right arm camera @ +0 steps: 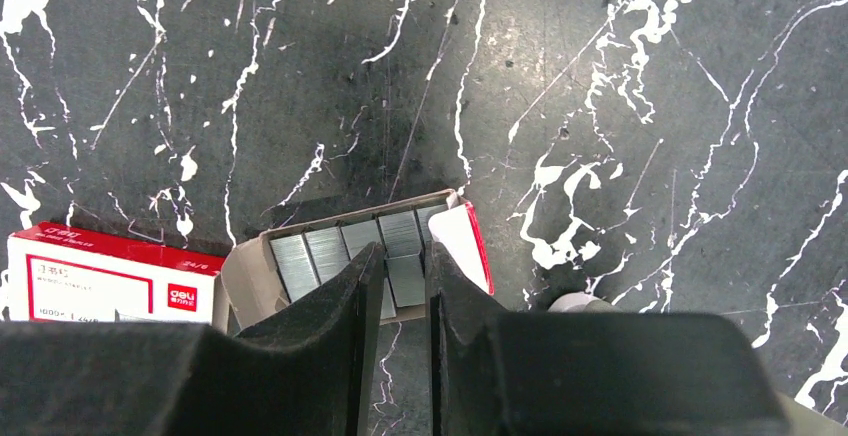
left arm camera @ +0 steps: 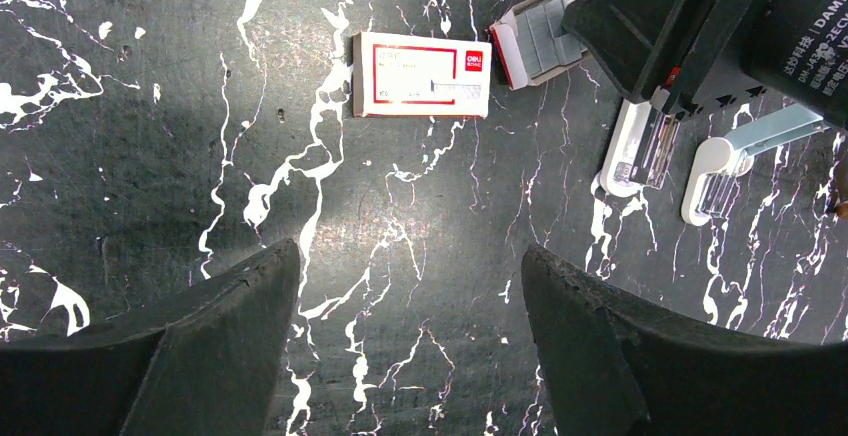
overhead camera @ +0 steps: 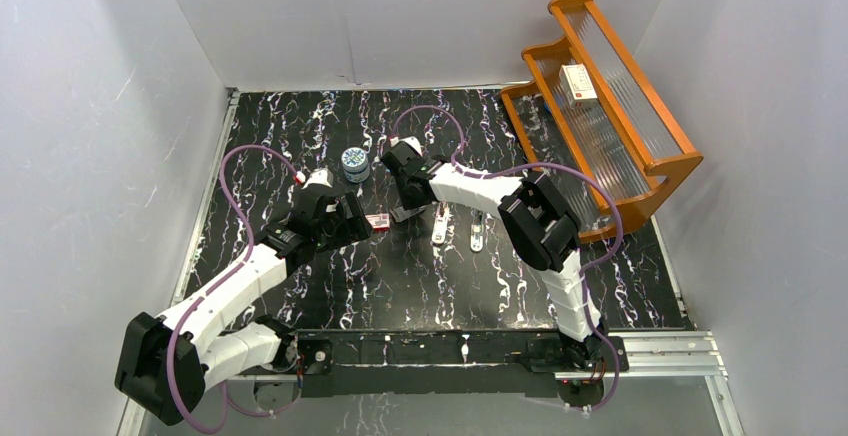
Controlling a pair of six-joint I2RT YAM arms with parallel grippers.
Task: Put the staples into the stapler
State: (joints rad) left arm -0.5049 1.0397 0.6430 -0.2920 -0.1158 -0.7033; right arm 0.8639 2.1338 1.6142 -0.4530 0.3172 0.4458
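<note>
Right wrist view: found the right claw [right arm camera: 398, 256] directly over the staples [right arm camera: 310, 261], fingers set at a slim gap astride one strip in the open grey tray. Could not tell whether the pads actually pinched that strip or merely flanked it, with the contact hidden below the fingertips. Noted the tray lying crosswise to the fingers, strips side by side, and the red-and-white sleeve [right arm camera: 105, 278] just beside its left end. In the top view, placed the stapler [overhead camera: 440, 224] just to the right of the tray on the surface [overhead camera: 600, 286], long axis running near to far, with a light blue stapler [overhead camera: 478, 232] next beyond it. Judged the right arm the nearer to both: stretched forward, bent inward across the middle, wrist pitched down. Saw the left claw [left arm camera: 408, 256] spread wide and empty, hovering short of the sleeve. Reckoned the coming move a lift of the strip, then a short carry rightward to the stapler.
</note>
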